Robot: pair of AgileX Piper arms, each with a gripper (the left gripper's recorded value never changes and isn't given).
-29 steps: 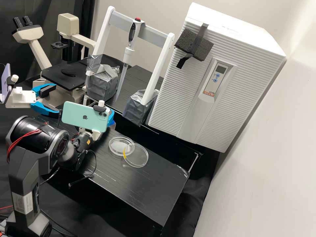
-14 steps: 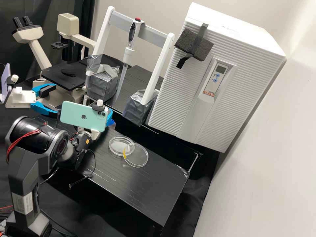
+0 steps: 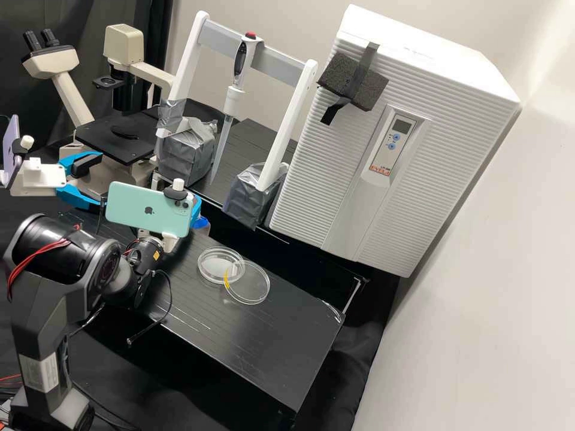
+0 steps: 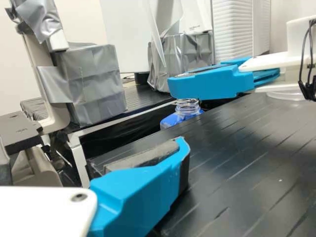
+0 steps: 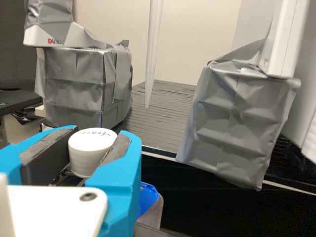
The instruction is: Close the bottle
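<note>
The right gripper [image 5: 89, 139] pinches the white cap [image 5: 92, 148] between its two grey pads, with the cap's flat top facing up. In the left wrist view, one of its blue fingers [image 4: 212, 84] hangs just above the open, threaded neck of the bottle [image 4: 187, 106]. The bottle stands upright just beyond the edge of the black table [image 4: 256, 148], its lower part hidden. In the high view that spot is left of centre, under the mint phone [image 3: 150, 209] mounted on the arm. The left gripper [image 3: 96, 179] sits at the left edge of the high view, fingers spread and empty, well apart from the bottle.

The step in hand looks to be seating the cap. To do it well, the cap should be centred over the neck and kept level before it comes down. I cannot tell whether it is centred now, because the finger hides the cap's underside. A gentle descent until the threads meet, then a turn, seems wise: nothing steadies the bottle, and a sideways push could tip it.
</note>
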